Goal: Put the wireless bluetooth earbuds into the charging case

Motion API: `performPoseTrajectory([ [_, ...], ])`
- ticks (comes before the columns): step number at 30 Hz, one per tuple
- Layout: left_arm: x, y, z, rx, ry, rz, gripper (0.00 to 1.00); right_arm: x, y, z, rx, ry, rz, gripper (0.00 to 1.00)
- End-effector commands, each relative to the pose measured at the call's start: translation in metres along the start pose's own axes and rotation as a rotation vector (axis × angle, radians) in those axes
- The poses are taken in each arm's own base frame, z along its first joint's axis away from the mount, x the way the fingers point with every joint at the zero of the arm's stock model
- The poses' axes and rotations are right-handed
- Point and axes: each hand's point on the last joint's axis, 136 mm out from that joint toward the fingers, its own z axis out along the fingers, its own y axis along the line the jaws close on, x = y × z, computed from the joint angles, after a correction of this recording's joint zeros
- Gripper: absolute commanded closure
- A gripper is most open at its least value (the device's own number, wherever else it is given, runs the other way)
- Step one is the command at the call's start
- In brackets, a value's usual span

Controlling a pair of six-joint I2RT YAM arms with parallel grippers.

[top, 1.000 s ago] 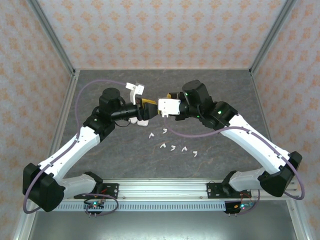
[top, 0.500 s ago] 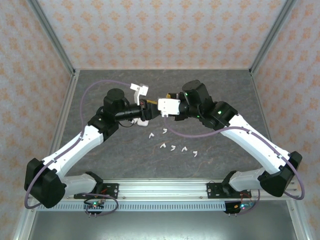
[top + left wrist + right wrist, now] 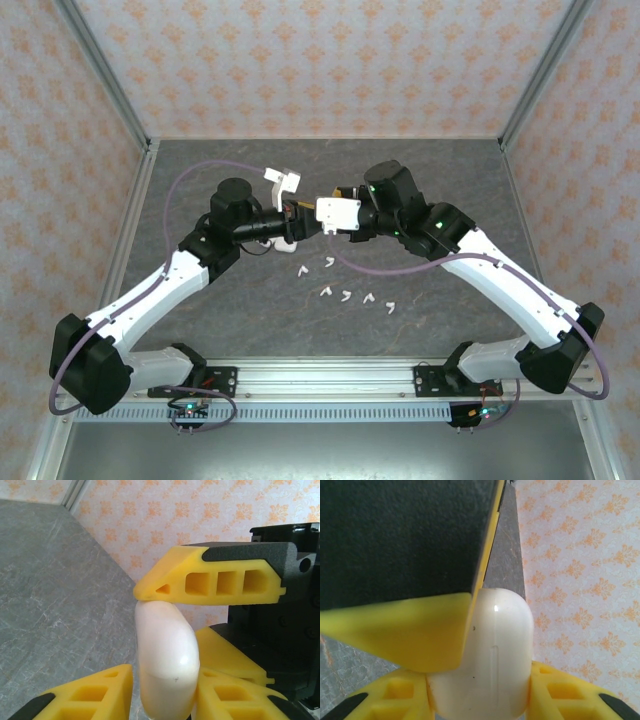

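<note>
A white rounded charging case (image 3: 165,655) is held in the air between both grippers above the middle of the table. My left gripper (image 3: 164,680) is closing on its lower part. One finger (image 3: 210,582) of the right gripper rests on top of the case. My right gripper (image 3: 480,680) is shut on the same case (image 3: 497,650), with a left finger (image 3: 405,630) pressed against its side. From above, the two grippers meet tip to tip, left (image 3: 297,210) and right (image 3: 313,212). Several white earbuds (image 3: 346,296) lie loose on the table in front of them.
A white rounded object (image 3: 285,241) lies on the grey table (image 3: 450,180) just under the left gripper. Patterned walls and metal frame posts (image 3: 110,75) close in the back and sides. A purple cable (image 3: 380,268) hangs from the right arm above the earbuds.
My left gripper has moved in toward the right gripper and is closing its fingers on the case. The right arm, the case and the earbuds have stayed where they were.
</note>
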Motion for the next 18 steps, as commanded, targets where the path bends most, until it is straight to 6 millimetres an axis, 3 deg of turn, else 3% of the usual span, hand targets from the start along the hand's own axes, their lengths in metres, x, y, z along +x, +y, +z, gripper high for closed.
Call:
performPoseTrajectory([
  [1, -0.008, -0.008, 0.002, 0.022, -0.032, 0.035, 0.68, -0.015, -0.003, -0.014, -0.002, -0.059, 0.014, 0.63],
  [10, -0.008, -0.013, 0.003, 0.03, -0.03, 0.051, 0.8, -0.016, -0.001, -0.017, -0.013, -0.068, 0.039, 0.61],
  [13, -0.009, -0.012, 0.001, 0.012, -0.04, 0.062, 0.83, -0.017, -0.001, -0.021, -0.017, -0.066, 0.065, 0.51],
  [18, -0.013, -0.009, -0.007, -0.039, -0.094, 0.128, 0.93, -0.016, 0.005, -0.035, -0.069, -0.047, 0.161, 0.24],
])
